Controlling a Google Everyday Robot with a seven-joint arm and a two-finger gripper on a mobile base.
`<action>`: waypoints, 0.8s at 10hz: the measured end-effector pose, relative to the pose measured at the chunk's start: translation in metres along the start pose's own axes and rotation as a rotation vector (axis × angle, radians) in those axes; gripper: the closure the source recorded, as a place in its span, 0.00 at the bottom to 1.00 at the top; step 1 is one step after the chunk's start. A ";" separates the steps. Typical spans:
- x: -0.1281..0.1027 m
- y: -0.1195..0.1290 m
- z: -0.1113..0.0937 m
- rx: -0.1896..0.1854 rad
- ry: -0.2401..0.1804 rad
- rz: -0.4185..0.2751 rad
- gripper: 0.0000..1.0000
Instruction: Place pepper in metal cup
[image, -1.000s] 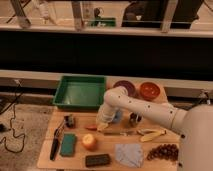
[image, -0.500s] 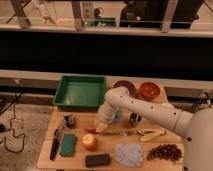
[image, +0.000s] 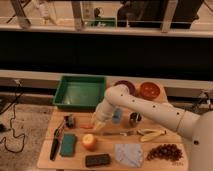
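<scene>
Gripper (image: 96, 121) sits low over the left-centre of the table (image: 46, 160), at the end of the white arm (image: 145, 106) reaching in from the right. Its jaws are pressed together and appear to pinch one end of the pepper (image: 87, 126), w/ the rest sticking out to the left, roughly level; can't tell if it's just clear of the wood or touching it. An end grip prob. makes sense: the pepper is slim, tapered and smooth-skinned, orange-red, so its free length can be tipped down into a narrow mouth. Metal cup (image: 135, 119) stands upright to the right, on the arm's far side, just beside the blue cup (image: 117, 116); it's a small dark shiny cylinder, hard-walled, mouth up. The pepper looks longer than the cup is wide, so it'd likely need to go in near-vertical, not flat. Round fruit (image: 90, 142), yellow-orange, lies just in front of the gripper; the banana (image: 151, 133), pale & curved, is farther right. Green tray (image: 80, 94) at the back looks like rigid plastic w/ raised walls.
</scene>
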 end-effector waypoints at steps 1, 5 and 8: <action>-0.003 -0.002 -0.008 0.013 -0.002 -0.006 1.00; 0.001 -0.013 -0.039 0.067 0.012 -0.002 1.00; 0.025 -0.014 -0.069 0.100 0.040 0.030 1.00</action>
